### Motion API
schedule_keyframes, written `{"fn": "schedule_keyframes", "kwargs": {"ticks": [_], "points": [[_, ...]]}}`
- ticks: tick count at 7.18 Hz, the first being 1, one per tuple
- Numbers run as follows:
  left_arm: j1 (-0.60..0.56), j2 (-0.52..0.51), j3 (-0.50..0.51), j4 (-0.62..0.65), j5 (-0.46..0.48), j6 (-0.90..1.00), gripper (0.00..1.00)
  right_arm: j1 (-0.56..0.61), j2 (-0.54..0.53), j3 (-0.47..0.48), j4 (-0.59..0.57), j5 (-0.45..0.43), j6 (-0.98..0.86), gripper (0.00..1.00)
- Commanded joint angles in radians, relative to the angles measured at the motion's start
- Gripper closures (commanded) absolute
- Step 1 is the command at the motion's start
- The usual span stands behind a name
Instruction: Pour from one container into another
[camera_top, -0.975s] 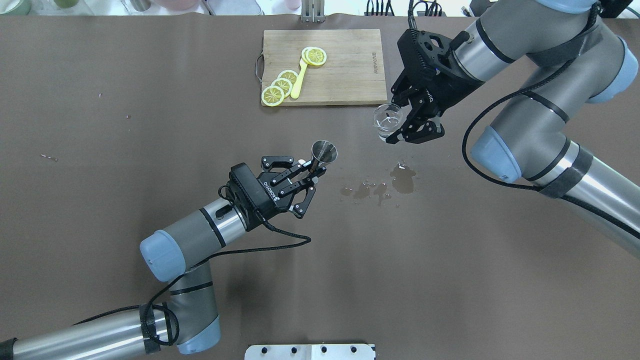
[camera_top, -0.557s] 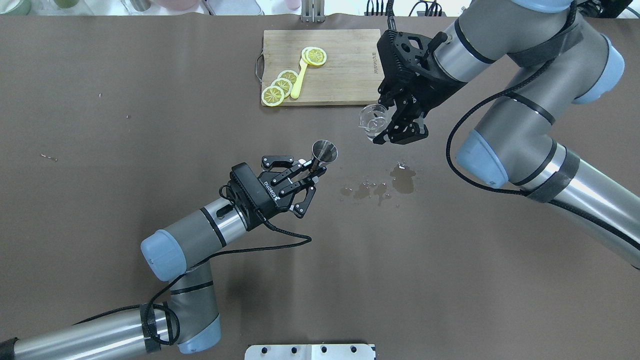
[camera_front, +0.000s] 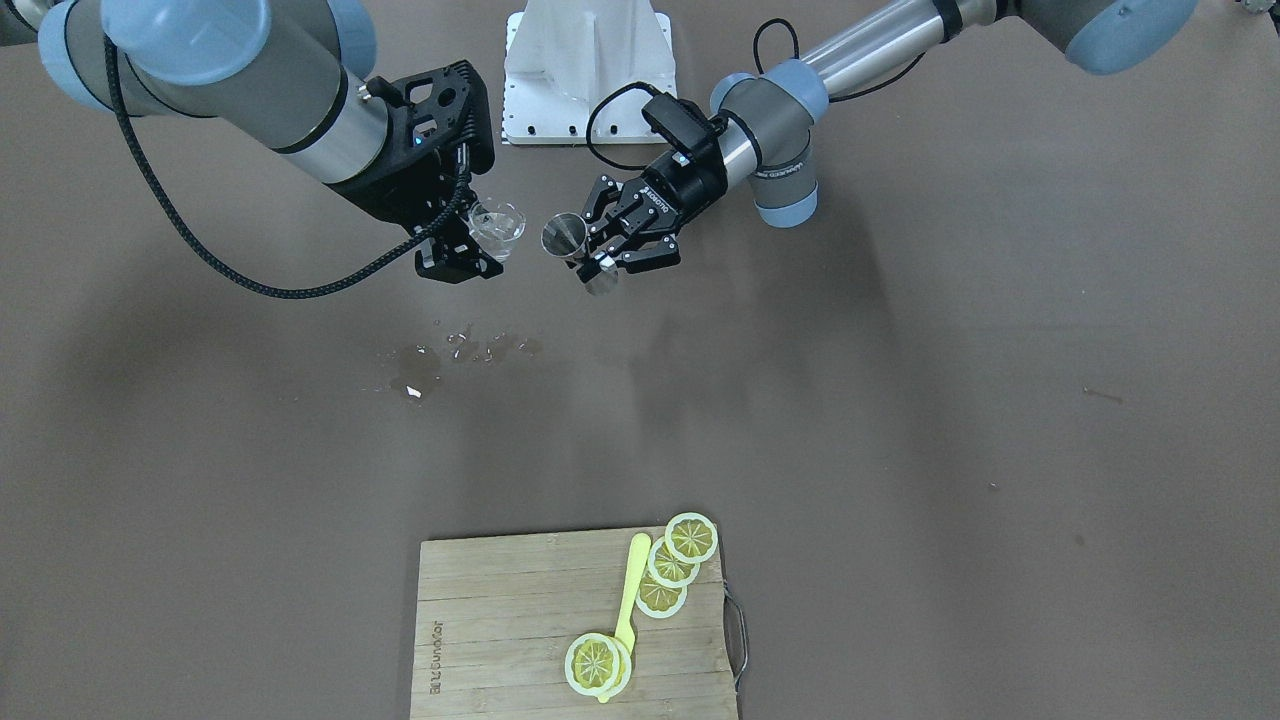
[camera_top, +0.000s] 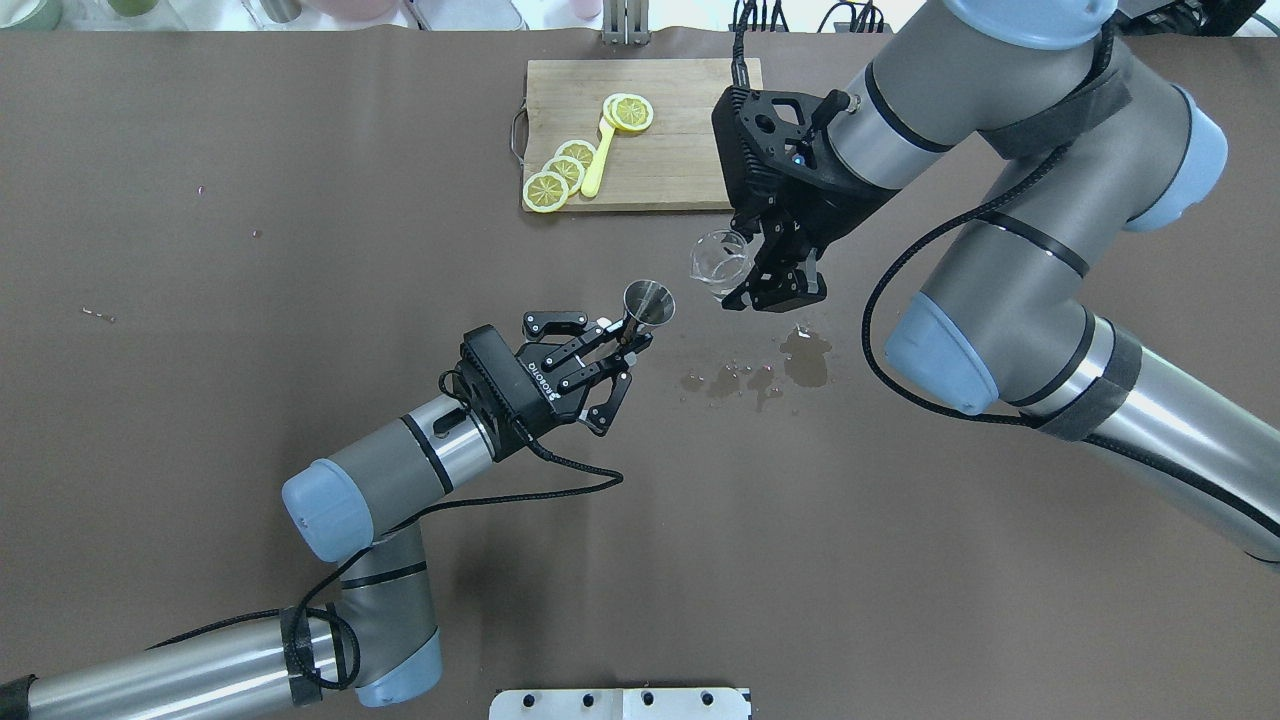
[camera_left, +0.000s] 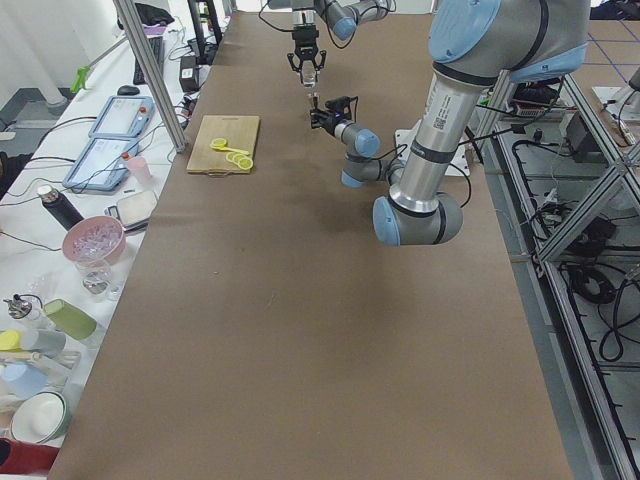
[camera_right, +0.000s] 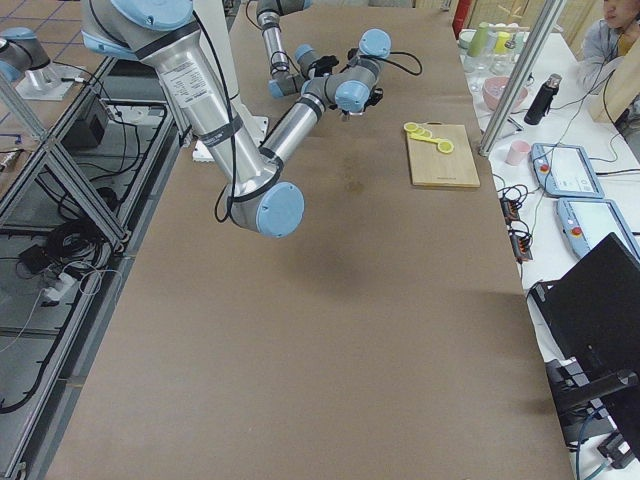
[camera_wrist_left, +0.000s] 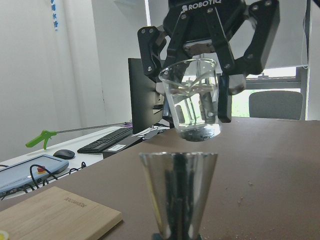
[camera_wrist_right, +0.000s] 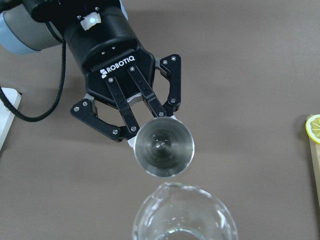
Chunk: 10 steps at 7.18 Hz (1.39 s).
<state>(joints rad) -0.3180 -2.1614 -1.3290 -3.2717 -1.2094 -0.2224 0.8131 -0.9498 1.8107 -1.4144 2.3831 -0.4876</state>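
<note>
My right gripper (camera_top: 737, 270) is shut on the small clear glass cup (camera_top: 718, 262), holding it upright in the air. The cup (camera_wrist_left: 192, 102) hangs just above and behind the steel jigger (camera_wrist_left: 177, 195) in the left wrist view. My left gripper (camera_top: 625, 345) is shut on the narrow waist of the jigger (camera_top: 648, 302), whose open cone faces up. In the right wrist view the jigger (camera_wrist_right: 164, 147) lies just beyond the cup's rim (camera_wrist_right: 182, 215). From the front, the cup (camera_front: 497, 224) and the jigger (camera_front: 566, 235) are a small gap apart.
A wet spill (camera_top: 790, 365) marks the brown table below and right of the cup. A wooden cutting board (camera_top: 690, 110) at the far side carries lemon slices (camera_top: 560, 175) and a yellow spoon (camera_top: 598, 165), partly behind my right wrist.
My right arm has carried the glass cup left and a little nearer, closing the gap to the jigger. The left arm and the jigger have stayed still.
</note>
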Motion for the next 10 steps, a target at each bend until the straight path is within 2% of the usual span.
{"fn": "schedule_keyframes", "kwargs": {"ticks": [1,3,10], "points": [[-0.004,0.000,0.004,0.001,0.017,0.000,1.00,-0.006,0.014,0.025,-0.060,-0.025,-0.014,1.00],[-0.010,0.000,0.005,0.001,0.016,0.000,1.00,-0.023,0.038,0.048,-0.128,-0.060,-0.016,1.00],[-0.010,0.000,0.011,0.004,0.016,0.000,1.00,-0.058,0.074,0.050,-0.193,-0.128,-0.016,1.00]]}}
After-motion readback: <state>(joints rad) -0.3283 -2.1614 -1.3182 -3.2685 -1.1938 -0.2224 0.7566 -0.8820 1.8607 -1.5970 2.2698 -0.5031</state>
